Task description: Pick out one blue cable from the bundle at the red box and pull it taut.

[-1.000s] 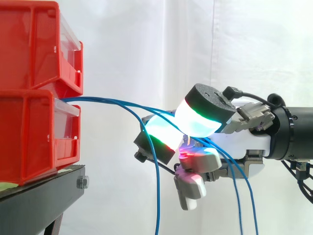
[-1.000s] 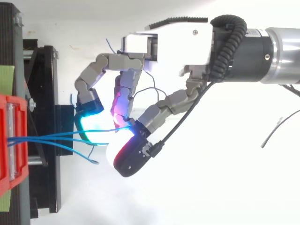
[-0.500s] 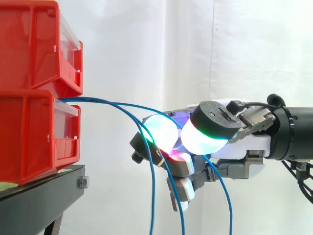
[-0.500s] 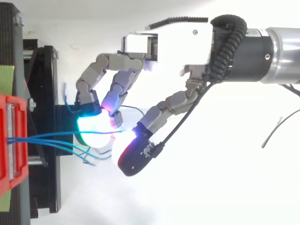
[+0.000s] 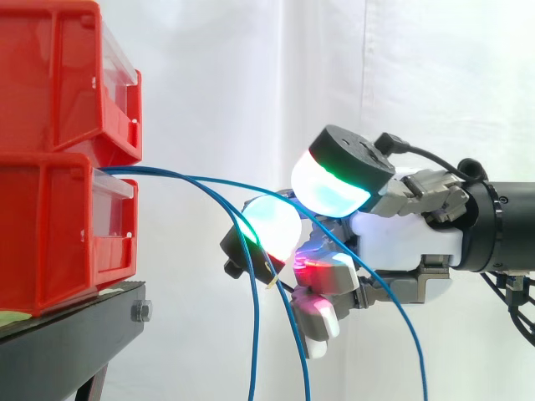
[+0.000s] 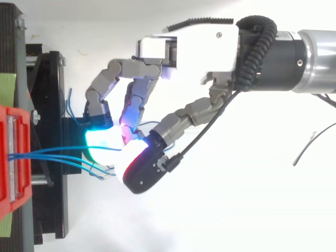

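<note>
At the front edge of the lower red bin (image 5: 50,225), blue cables (image 5: 192,177) droop slack into your hand (image 5: 401,241); can't tell if it grips one. Cables run bin-to-hand, so pull straight away from the bin.

Several thin blue cables (image 5: 159,171) leave the front of the lower red box (image 5: 50,225) as one bundle. They run level to the right, then fan apart into slack curves, with three strands hanging straight down.
</note>
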Robot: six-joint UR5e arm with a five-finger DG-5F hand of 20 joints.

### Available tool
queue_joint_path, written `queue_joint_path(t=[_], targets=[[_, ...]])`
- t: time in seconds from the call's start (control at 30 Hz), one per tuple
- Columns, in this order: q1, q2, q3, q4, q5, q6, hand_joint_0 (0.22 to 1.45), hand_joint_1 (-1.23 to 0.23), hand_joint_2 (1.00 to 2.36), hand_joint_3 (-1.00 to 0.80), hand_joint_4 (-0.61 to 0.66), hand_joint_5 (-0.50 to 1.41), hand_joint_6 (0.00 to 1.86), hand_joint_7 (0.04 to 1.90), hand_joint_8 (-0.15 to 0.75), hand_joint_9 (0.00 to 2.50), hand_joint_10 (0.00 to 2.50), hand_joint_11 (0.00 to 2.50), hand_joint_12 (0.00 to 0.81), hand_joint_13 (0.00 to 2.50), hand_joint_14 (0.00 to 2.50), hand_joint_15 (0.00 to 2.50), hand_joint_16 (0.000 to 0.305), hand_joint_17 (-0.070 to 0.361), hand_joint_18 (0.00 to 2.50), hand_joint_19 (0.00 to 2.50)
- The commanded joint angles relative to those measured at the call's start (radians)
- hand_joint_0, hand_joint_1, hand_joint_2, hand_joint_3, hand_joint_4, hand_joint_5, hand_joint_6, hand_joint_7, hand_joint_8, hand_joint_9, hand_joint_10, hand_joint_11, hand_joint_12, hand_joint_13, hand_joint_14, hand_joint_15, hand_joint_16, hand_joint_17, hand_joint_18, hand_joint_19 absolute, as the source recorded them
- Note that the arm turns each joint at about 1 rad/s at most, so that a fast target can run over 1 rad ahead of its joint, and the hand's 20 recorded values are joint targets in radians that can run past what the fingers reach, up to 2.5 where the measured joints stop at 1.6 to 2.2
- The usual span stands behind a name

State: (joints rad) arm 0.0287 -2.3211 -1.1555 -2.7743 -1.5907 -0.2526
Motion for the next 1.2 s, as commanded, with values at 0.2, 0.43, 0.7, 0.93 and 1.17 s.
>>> queue_joint_path(t=[0.2, 0.43, 0.7, 0.93, 1.17], targets=[[0.000, 0.000, 0.000, -0.001, 0.000, 0.000, 0.60, -0.52, 1.00, -0.50, 0.09, -0.18, 0.91, 0.93, 0.298, 1.33, 0.02, 1.04, 0.380, 1.14, 0.03, 0.76, 0.049, 0.110, 0.89, 0.70], [0.000, 0.000, 0.000, -0.001, 0.001, 0.000, 0.61, -0.63, 1.02, -0.34, 0.06, -0.16, 0.92, 0.96, 0.298, 1.36, 0.02, 1.04, 0.385, 1.16, 0.03, 0.77, 0.050, 0.112, 0.90, 0.70], [0.002, -0.001, 0.000, -0.001, 0.001, 0.004, 0.60, -0.71, 1.03, -0.18, 0.06, -0.14, 0.92, 1.07, 0.302, 1.38, 0.03, 1.04, 0.386, 1.17, 0.03, 0.77, 0.050, 0.113, 0.91, 0.70], [0.002, -0.001, 0.000, -0.005, 0.000, 0.013, 0.64, -0.77, 1.03, -0.16, 0.05, -0.15, 0.93, 1.04, 0.302, 1.34, 0.03, 1.03, 0.384, 1.16, 0.03, 0.77, 0.050, 0.114, 0.91, 0.69], [0.002, -0.001, 0.000, -0.005, 0.001, 0.019, 0.62, -0.72, 1.01, -0.38, 0.11, -0.16, 0.92, 0.97, 0.300, 1.34, 0.03, 1.01, 0.388, 1.17, 0.03, 0.78, 0.051, 0.114, 0.92, 0.70]])
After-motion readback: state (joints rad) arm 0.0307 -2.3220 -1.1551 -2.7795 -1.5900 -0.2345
